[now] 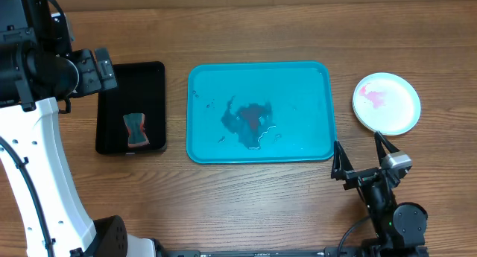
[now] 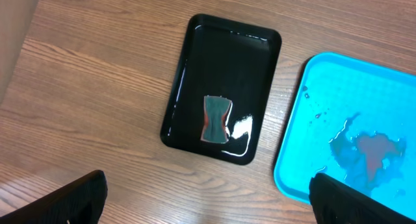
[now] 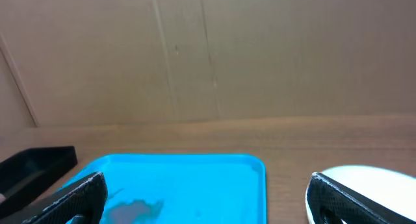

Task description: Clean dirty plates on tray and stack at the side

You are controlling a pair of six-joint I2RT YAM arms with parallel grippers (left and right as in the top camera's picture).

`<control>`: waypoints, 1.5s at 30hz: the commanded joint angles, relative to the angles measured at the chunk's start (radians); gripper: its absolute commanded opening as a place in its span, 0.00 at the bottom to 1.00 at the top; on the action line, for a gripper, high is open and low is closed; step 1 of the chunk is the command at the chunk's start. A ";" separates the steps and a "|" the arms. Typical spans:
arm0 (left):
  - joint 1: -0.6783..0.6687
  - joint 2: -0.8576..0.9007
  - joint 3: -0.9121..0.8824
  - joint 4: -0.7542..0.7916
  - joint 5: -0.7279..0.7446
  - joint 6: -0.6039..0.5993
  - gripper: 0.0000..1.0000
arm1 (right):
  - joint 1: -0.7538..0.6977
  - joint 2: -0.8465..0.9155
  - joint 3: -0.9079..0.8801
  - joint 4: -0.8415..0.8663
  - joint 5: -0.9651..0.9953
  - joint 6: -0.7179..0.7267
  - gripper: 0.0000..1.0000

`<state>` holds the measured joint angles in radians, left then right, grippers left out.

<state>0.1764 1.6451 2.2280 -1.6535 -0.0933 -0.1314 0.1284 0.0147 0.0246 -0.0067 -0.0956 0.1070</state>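
Note:
The turquoise tray [image 1: 322, 78] lies mid-table with no plate on it, only a red-brown smear and a water puddle [image 1: 250, 121]. A white plate with a red smear [image 1: 386, 102] sits on the table right of the tray; a bluish edge shows along its lower rim. I see no yellow-green plate. My left gripper [image 1: 104, 69] is open and empty, high over the black tray's left end [image 2: 208, 182]. My right gripper [image 1: 358, 149] is open and empty, just in front of the gap between tray and plate [image 3: 207, 182]. The tray [image 3: 257, 164] and plate [image 3: 364, 175] show in the right wrist view.
A small black tray [image 1: 153, 71] stands left of the turquoise tray and holds a grey-green sponge with reddish edges [image 1: 136, 130]. Both also show in the left wrist view: tray [image 2: 195, 49], sponge [image 2: 216, 119]. Bare wood lies around them.

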 commanded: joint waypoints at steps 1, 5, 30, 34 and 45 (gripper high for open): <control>-0.009 0.004 0.010 0.001 0.006 -0.014 1.00 | 0.010 -0.013 -0.017 -0.029 0.003 -0.003 1.00; -0.009 0.004 0.010 0.001 0.006 -0.014 1.00 | 0.012 -0.013 -0.017 -0.069 0.005 -0.003 1.00; -0.009 0.004 0.010 0.001 0.006 -0.014 1.00 | 0.012 -0.012 -0.017 -0.069 0.005 -0.003 1.00; -0.009 0.004 0.010 0.001 0.006 -0.014 1.00 | 0.012 -0.012 -0.017 -0.068 0.005 -0.003 1.00; -0.010 -0.019 0.010 -0.005 0.005 -0.014 1.00 | 0.012 -0.012 -0.017 -0.069 0.005 -0.003 1.00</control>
<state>0.1764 1.6451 2.2280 -1.6539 -0.0933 -0.1314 0.1329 0.0147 0.0185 -0.0799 -0.0963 0.1074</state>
